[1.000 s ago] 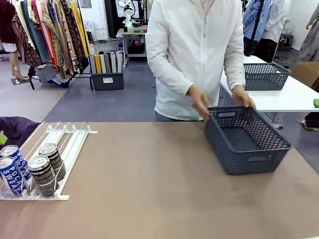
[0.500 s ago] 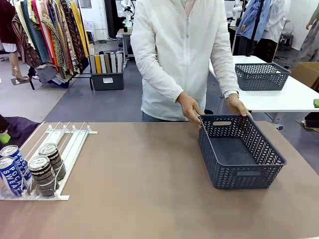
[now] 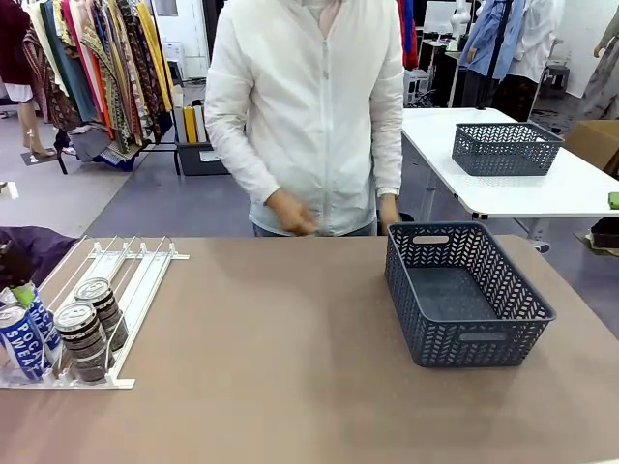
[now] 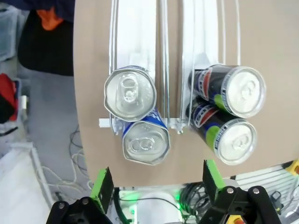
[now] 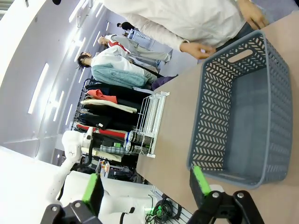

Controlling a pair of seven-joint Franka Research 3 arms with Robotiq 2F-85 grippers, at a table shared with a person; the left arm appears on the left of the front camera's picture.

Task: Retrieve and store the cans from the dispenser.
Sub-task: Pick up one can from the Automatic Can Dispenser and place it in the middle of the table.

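At about 8 o'clock on the table (image 3: 290, 377) we see the dispenser (image 3: 131, 274), a white rack of wire lanes. Its four cans stand at its near end: the blue cans (image 3: 21, 336) in the outer lane, and the dark cans (image 3: 89, 329) just beside them toward 3 o'clock. From the left wrist we look down on their silver tops. The left gripper (image 4: 156, 179) hangs above them with its jaws spread wide, holding nothing. The blue pair is at 11 o'clock from it and the dark pair at 1 o'clock, and the pads are apart from every can. At 12 o'clock, behind the far edge of the table, a person (image 3: 309, 106) in a white jacket stands with both hands low. One hand (image 3: 389, 211) is just behind the dark grey basket (image 3: 469, 290), which sits at 3 o'clock on the table. From the right wrist, the right gripper (image 5: 145, 181) is also spread wide and holds nothing, with the basket at 1 o'clock from it.
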